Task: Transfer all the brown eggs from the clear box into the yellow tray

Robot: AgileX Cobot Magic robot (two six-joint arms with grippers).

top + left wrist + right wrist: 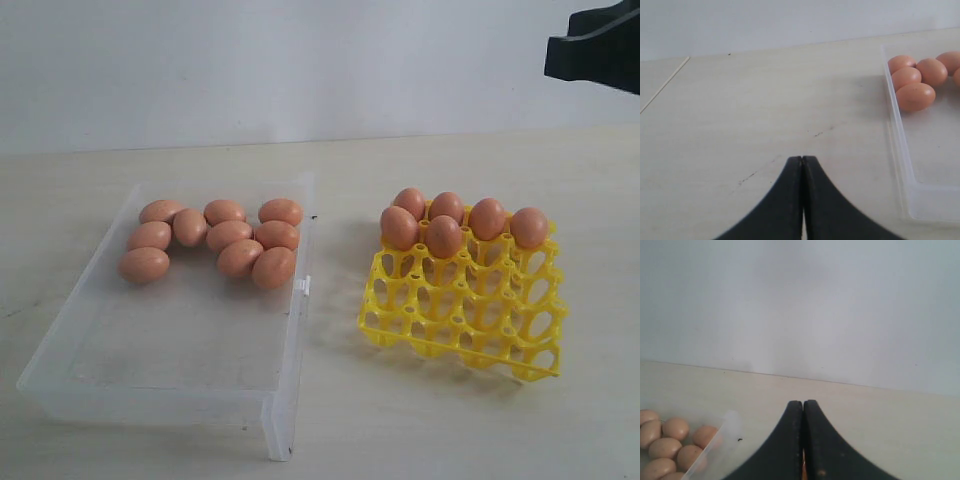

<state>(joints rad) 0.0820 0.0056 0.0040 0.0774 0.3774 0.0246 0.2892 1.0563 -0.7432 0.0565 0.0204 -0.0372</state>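
Several brown eggs (229, 235) lie bunched at the far end of the clear box (150, 405) on the left. Several more eggs (443, 237) fill the back cups of the yellow tray (470, 320) on the right. My left gripper (803, 159) is shut and empty over bare table beside the clear box's wall (897, 135), with eggs (914, 96) seen past it. My right gripper (803, 403) is shut too, with nothing in it. It is raised, and the box's eggs (665, 447) show low to one side. A black part of the right arm (600, 45) shows at the top right of the exterior view.
The pale table (420, 160) runs back to a white wall (300, 60). The box has a small latch tab (303, 285) on the side facing the tray. A table seam (665, 82) runs off to the side in the left wrist view.
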